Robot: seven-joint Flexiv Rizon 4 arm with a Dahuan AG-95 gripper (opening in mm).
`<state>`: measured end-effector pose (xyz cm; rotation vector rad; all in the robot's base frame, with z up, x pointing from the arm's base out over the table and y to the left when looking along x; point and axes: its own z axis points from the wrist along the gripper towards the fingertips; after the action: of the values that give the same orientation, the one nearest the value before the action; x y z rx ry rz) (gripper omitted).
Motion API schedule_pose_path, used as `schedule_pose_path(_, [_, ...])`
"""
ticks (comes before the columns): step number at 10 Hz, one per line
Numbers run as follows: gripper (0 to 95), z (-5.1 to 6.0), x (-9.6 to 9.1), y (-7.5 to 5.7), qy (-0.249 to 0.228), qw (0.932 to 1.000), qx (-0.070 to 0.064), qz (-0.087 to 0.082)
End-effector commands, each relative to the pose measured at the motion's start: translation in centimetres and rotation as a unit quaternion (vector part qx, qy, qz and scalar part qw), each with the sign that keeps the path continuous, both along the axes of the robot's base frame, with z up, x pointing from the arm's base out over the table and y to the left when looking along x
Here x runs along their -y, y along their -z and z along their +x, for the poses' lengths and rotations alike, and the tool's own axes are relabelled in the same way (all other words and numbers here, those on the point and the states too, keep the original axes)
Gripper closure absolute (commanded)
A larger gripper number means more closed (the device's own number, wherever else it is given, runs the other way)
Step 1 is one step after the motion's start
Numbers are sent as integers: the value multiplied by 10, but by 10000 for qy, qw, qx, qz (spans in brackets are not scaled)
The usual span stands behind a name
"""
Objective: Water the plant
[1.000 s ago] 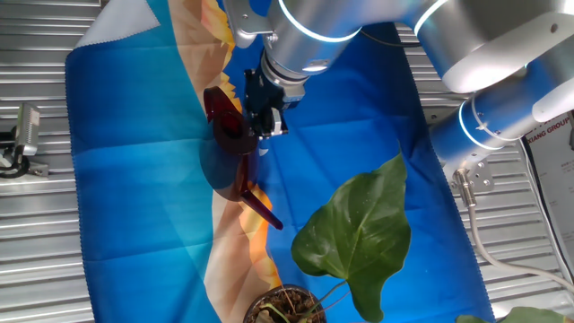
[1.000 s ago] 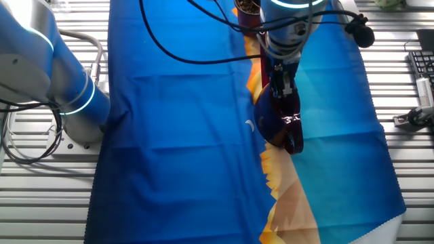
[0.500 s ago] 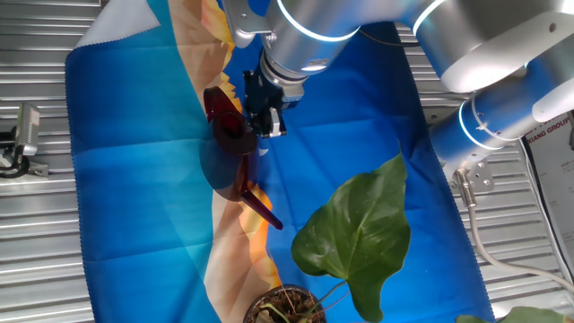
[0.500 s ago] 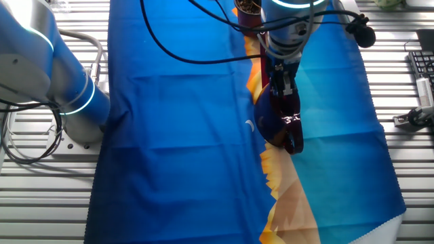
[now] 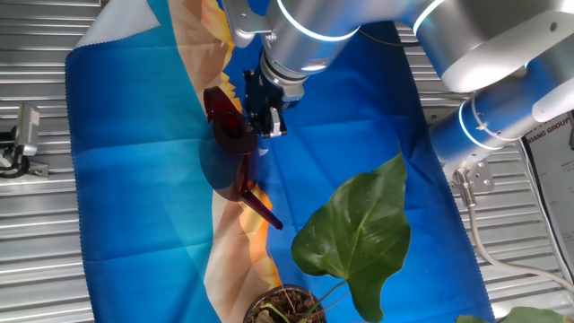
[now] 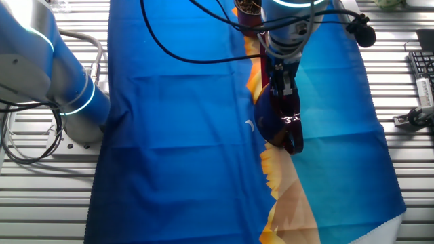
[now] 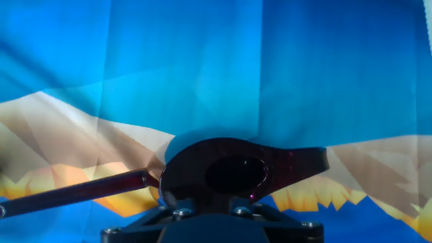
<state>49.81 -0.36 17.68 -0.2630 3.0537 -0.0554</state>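
Nothing has shifted over the last second: the end effector (image 5: pixel 265 126) is staying beside the dark red watering can (image 5: pixel 229 135), sitting low over the blue cloth (image 5: pixel 134 179), so pouring isn't under way. The plant (image 5: pixel 354 235) is standing near the cloth's edge, beyond the spout, with open cloth lying between.

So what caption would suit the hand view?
Looking down into the dark red can, spout pointing left, over the blue cloth.
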Motion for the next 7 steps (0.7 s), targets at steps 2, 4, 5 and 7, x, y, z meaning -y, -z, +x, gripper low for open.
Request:
schedule_pose_path(2, [950, -4, 3, -13, -57, 9999, -90, 35])
schedule_pose_path(4, [950, -4, 4, -18, -84, 9999, -113, 40])
schedule_pose_path(5, [950, -4, 4, -18, -87, 9999, -111, 41])
schedule_pose_path(7, [950, -4, 4, -18, -194, 9997, -110, 50])
